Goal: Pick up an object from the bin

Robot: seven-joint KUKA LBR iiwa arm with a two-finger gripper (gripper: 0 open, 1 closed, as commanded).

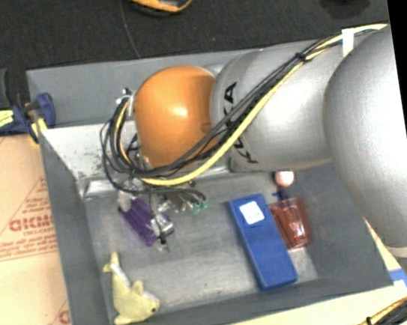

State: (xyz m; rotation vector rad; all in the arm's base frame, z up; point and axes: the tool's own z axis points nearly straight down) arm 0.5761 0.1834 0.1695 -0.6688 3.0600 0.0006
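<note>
The arm reaches into the grey bin from the right, its orange cover and a bundle of black and yellow cables hanging over the far left part of the floor. Below the cover the gripper sits low over the bin's left half, right against a small purple thing that lies tilted on the floor near the back wall. Whether the gripper is open or closed, or has the purple thing in its grasp, cannot be told from here. A bit of green shows just to the right of the gripper, too small to name. Further right a long blue box with a white label lies flat in the middle of the floor, and a red see-through bottle lies just beside it on its right — the two look close to touching. A yellow soft toy, shaped like a dolphin, rests in the near left corner, well apart from the gripper.
</note>
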